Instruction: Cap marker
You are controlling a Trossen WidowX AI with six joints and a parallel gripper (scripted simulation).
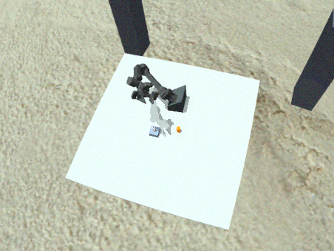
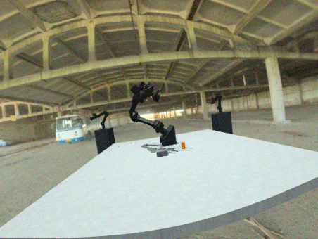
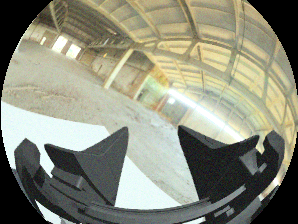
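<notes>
The orange cap point(image 1: 178, 129) point(image 2: 183, 145) stands on the table, a little to the right of the holder block in the top and exterior views. The blue-grey holder block point(image 1: 154, 133) point(image 2: 162, 154) carries the upright marker point(image 1: 154, 128) point(image 2: 160, 146), whose top is bare. My gripper point(image 3: 153, 128) is open, with nothing between its two dark fingers. It is raised high above the table, away from the cap and the block. The wrist view shows neither the cap nor the marker.
The white table point(image 1: 148, 177) point(image 2: 176, 197) bears the arm's dark base point(image 1: 178, 101) point(image 2: 169, 136), behind the block and cap. Dark pedestals point(image 1: 133, 29) point(image 2: 104, 138) point(image 2: 222, 122) stand beyond the table's edges, with other arms on top in the exterior view.
</notes>
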